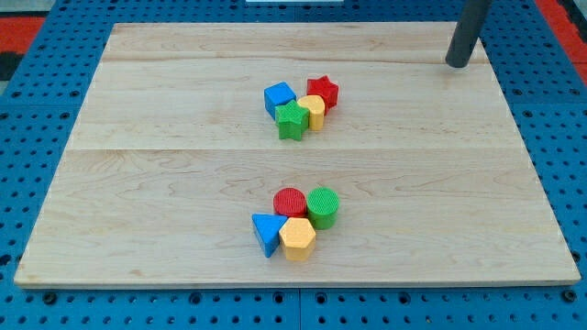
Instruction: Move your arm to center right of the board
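Upright, my tip (457,64) rests top-right (far from blocks).

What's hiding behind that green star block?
Right behind the green star, toward the view's top, sit a blue cube and a yellow block, both touching it. Their lower edges are covered by the star. My tip is far off, upper right.

**What the camera view cuts off or hides**

The dark rod is cut off by the view's top edge; only its lower length shows, down to my tip (457,63) near the tabletop's (183,174) top right corner. In the upper cluster, the yellow block (315,108) sits partly behind the green star (292,120), so its shape is unclear, possibly a heart.
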Controlling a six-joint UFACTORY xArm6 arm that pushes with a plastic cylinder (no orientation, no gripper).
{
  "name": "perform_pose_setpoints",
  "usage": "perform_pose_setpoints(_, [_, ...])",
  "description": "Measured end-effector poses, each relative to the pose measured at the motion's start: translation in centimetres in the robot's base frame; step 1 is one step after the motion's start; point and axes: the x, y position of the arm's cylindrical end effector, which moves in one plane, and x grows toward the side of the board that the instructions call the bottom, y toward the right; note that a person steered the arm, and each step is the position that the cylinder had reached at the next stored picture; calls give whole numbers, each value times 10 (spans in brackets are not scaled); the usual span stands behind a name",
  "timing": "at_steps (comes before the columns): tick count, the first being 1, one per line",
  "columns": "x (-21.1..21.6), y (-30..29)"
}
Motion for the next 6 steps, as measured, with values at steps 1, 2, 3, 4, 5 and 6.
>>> perform_pose_setpoints(1, [18,-5])
perform_pose_setpoints(2, [47,-8])
perform_pose_setpoints(3, [67,-8])
perform_pose_setpoints(4, [89,-8])
perform_pose_setpoints(5, [109,-8])
perform_pose_setpoints(6, [126,-15])
